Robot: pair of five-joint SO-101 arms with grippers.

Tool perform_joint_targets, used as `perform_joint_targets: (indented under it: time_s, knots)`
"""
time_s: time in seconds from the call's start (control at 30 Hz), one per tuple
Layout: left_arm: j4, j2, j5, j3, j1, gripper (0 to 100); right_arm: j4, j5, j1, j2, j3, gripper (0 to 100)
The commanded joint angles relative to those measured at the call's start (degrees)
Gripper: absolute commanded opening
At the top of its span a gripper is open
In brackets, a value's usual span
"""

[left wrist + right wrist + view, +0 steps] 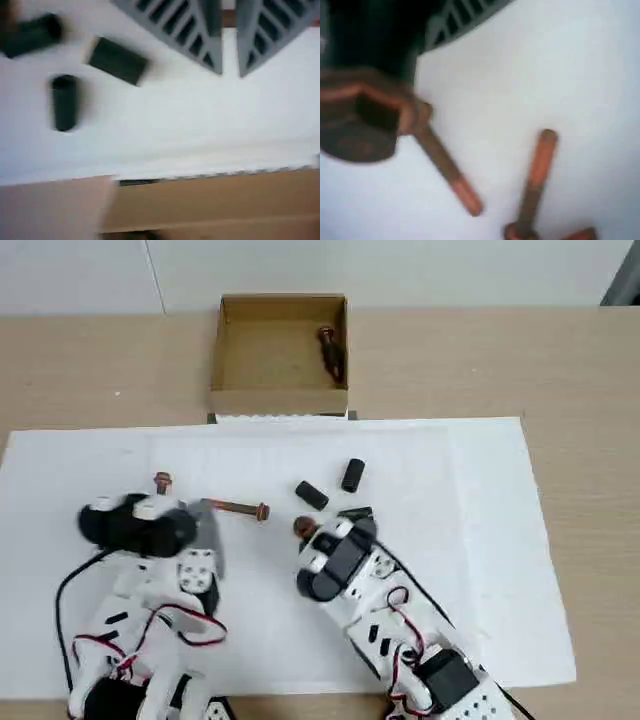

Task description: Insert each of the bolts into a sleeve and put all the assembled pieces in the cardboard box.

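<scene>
While the right gripper (pixel 328 530) stands low over the white paper sheet (pixel 480 540), its jaws are clamped on the shaft of the held bolt (pixel 445 170), and the head sticks out free above the sheet. In the high view the round head of this bolt is at the side of the gripper that faces the other arm. The near sleeve (pixel 355 512), black, lies just beside the same gripper on the side toward the cardboard box (pixel 280 400); whether it touches, I cannot tell. Two more black ones lie a little further toward the box, apart from each other: the middle sleeve (pixel 311 495) and the far sleeve (pixel 352 475).

The left gripper (pixel 231 74) is close above the sheet with its grey jaws a little apart, and the white surface is visible through the narrow gap at the tips. The lying bolt (pixel 238 507) rests flat on the sheet, one end at the tips of this gripper and its head toward the right arm. The third bolt (pixel 162 481) lies close to the left arm, on its side toward the box.

The cardboard box sits on the wooden table (pixel 580 370) at the far edge of the sheet, and one assembled piece (pixel 330 352) lies inside it near its right wall.
</scene>
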Motion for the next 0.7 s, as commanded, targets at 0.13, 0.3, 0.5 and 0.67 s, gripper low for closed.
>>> perform_joint_targets:
  time_s: [0.13, 0.3, 0.5, 0.67]
  knots:
    - [-1.2, -0.4, -0.6, 5.1, -11.3, 1, -1.3, -8.9, 10.3, -0.3, -2.9, 0.2]
    - [-1.2, -0.4, -0.6, 8.4, -14.4, 1, 5.9, -13.1, 14.2, -0.3, -3.9, 0.2]
    - [-1.1, -0.4, -0.6, 9.5, -14.8, 1, 10.2, -15.0, 14.4, 0.0, -10.3, 0.3]
    - [-1.2, -0.4, -0.6, 11.6, -14.6, 1, 10.2, -14.6, 13.7, 9.6, -18.7, 0.3]
